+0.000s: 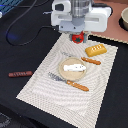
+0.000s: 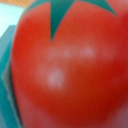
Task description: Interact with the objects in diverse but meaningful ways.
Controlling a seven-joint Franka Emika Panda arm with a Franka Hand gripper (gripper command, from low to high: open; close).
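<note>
The hand [image 1: 78,36] holds the tomato [image 1: 77,37] above the mat's [image 1: 40,80] 12 o'clock edge. Tomato fills the wrist view [image 2: 70,70]

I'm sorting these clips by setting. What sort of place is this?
Probably a lab tabletop staged as a play dining setting: a striped placemat, a plate holding a white fish-like piece, and an orange-handled fork.
</note>
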